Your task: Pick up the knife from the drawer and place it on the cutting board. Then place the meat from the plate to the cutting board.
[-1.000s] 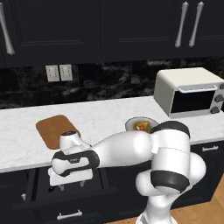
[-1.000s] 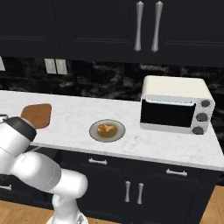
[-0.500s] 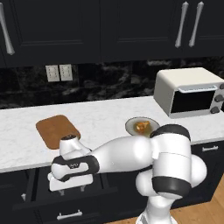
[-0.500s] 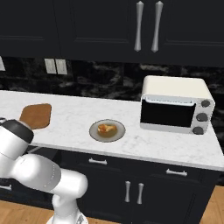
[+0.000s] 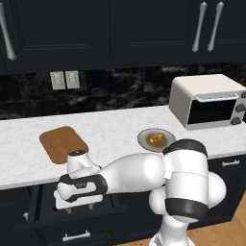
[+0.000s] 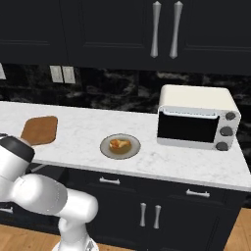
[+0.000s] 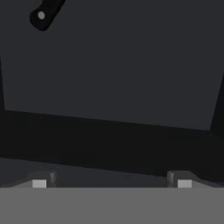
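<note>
One open drawer (image 5: 77, 211) beneath spread, empty jaws; one knife (image 7: 43, 13) inside; on counter (image 5: 115, 129), one board (image 5: 61, 143), one plate (image 5: 156, 140), one meat chunk (image 5: 154, 139).

Reddish wooden cutting board (image 5: 63, 143), glossy white marble counter (image 5: 115, 129), matt dark drawer (image 7: 109, 61)

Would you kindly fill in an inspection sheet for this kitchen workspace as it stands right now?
Surface: white marble counter, dark cabinets below.
Job's things: cutting board bare at the counter's left; meat on the plate; drawer pulled open; black knife handle inside it.
Clutter: toaster oven at the right.
Grippers: gripper open, lowered over the drawer, holding nothing.
Cables: nothing seen.
Surroundings: black marbled backsplash with wall outlets; upper cabinets.
</note>
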{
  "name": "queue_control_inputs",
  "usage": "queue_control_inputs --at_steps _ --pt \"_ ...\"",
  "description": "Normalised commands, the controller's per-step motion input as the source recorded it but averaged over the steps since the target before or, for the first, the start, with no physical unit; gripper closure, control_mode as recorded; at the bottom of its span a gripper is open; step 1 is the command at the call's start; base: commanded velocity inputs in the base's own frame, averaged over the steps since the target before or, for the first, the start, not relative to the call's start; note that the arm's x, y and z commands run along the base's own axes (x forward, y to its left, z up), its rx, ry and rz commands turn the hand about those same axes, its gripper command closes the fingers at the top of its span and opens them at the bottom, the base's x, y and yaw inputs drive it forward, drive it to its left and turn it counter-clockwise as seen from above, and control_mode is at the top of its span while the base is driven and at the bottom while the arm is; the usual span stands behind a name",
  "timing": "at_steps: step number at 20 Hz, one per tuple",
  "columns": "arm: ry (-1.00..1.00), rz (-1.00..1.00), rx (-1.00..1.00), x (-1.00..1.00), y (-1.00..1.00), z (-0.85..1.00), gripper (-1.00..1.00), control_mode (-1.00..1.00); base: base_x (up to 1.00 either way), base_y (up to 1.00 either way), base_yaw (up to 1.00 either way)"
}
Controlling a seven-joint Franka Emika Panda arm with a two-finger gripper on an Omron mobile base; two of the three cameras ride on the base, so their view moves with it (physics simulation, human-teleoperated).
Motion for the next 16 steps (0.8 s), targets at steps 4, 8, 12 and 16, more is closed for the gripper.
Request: queue_control_inputs --at_steps 4,8,12,16 --pt "0.00 0.00 0.00 0.13 0.00 -0.25 -1.00 -1.00 0.00 0.00 0.00" --pt "0.00 0.00 0.00 0.09 0.00 -0.12 -1.00 -1.00 0.00 0.00 0.00" --pt "0.01 0.00 0.00 0.00 0.00 -0.11 -1.00 -1.00 0.00 0.00 0.00" --pt "0.09 0.00 0.00 0.00 0.00 -0.14 -1.00 -1.00 0.00 0.00 0.00"
